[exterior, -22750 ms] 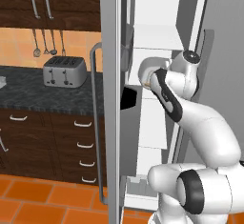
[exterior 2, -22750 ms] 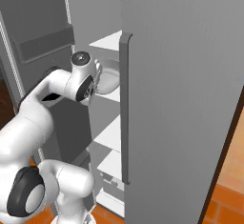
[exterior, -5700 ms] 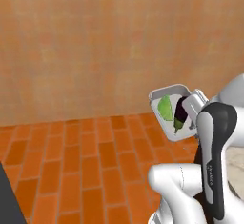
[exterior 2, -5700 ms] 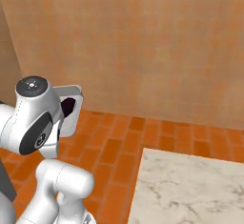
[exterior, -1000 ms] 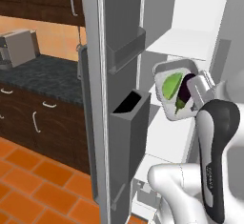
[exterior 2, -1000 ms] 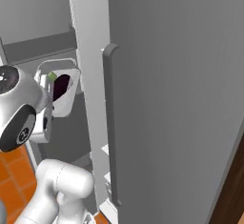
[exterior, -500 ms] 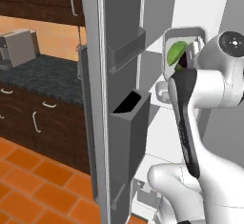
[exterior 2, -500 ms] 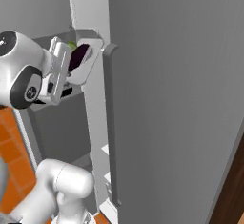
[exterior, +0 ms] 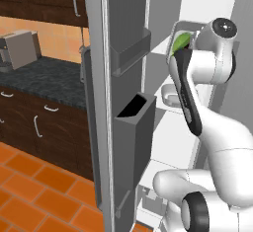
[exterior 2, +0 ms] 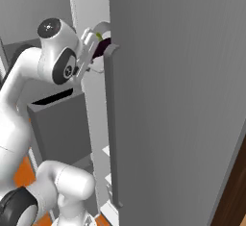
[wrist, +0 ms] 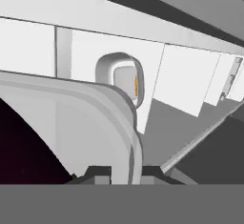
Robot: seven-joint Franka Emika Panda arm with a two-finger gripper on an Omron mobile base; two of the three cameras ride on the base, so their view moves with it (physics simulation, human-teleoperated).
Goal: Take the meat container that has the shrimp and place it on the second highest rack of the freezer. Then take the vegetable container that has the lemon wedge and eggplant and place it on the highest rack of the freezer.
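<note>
Raised higher since before, the claw [wrist: 123, 173] stays clamped on the vegetable container [wrist: 90, 123], inside the freezer [exterior: 163, 53].

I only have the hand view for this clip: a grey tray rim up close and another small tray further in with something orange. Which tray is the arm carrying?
Observer: The vegetable container; the left base view shows the green lemon wedge in it.
Operator: Is the eggplant there too?
Observer: Yes, the right base view shows the dark purple eggplant in that tray, just past the freezer door edge.
Operator: How high is it held?
Observer: In the left base view it sits near the top of the freezer interior, above the meat container resting on a lower shelf.
Operator: Is the door open?
Observer: Yes, with grey door bins facing the arm.
</note>
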